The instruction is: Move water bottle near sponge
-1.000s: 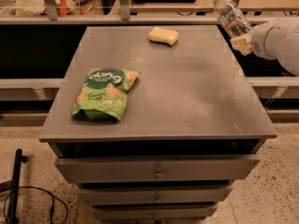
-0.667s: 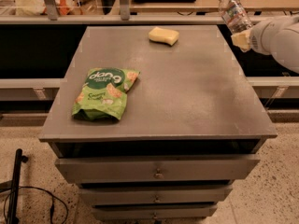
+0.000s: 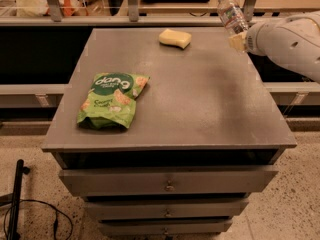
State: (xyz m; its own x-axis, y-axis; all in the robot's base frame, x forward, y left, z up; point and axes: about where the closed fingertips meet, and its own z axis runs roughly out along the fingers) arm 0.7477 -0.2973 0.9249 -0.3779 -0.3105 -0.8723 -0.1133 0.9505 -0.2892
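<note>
The jaws are pinching the lower end of the water bottle (image 3: 230, 12), as far as the view lets me judge, and the gripper (image 3: 236, 38) is hovering over the far right corner of the grey cabinet top (image 3: 210, 109) at the end of the white arm (image 3: 290, 41). The bottle is hanging clear of the surface, tilting with its white cap up and to the left. The sponge (image 3: 175, 38) is lying flat near the far edge, to the left of the bottle and apart from it, while a green snack bag (image 3: 112, 100) is sitting well apart on the near left.
</note>
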